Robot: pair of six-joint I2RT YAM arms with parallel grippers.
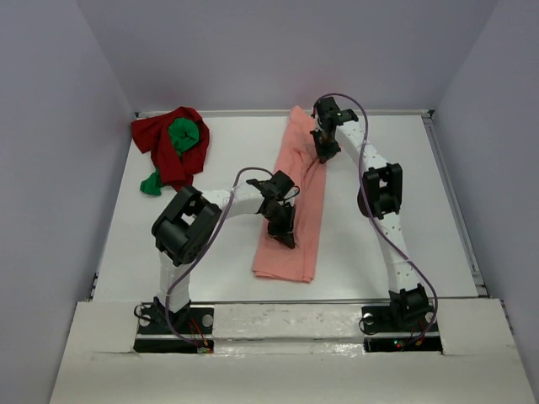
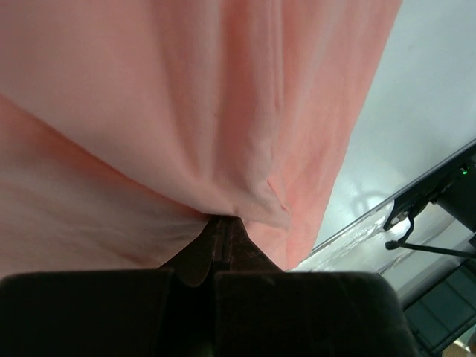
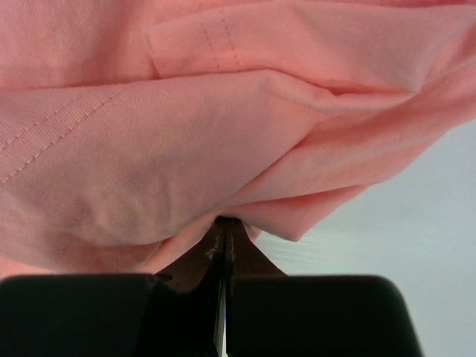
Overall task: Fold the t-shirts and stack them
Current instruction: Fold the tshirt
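We see the salmon-pink t-shirt point(image 1: 295, 210) lying on the white bench point(image 1: 404, 168) as a long, narrow band, gathered lengthwise and running from the far middle towards the near edge, where it ends in a squarer, flatter end. Its cloth is soft, matte knit; in the right wrist view we can make out fine ribbing, a double row of stitching along a hem and several rounded folds stacked over one another, while the left wrist view shows smooth, shallow pleats draping down to a single point. The dark red t-shirt point(image 1: 173, 156) sits crumpled in a loose heap in the far left corner, with the bright green t-shirt point(image 1: 184, 135) bunched on top of it and a green tail poking out at the heap's near side; both lie well apart from the pink one. The left arm reaches in from its base, elbow bent high, wrist turned down, and the left pincer point(image 1: 285, 237) is clamped on the pink cloth midway across the band's width in its near half, its dark fingertips pressed together on a pinch of fabric. The right arm stretches far across the bench, forearm angled inward, and the right pincer point(image 1: 322, 156) grips the same shirt near its far end, tips closed on a rolled fold.
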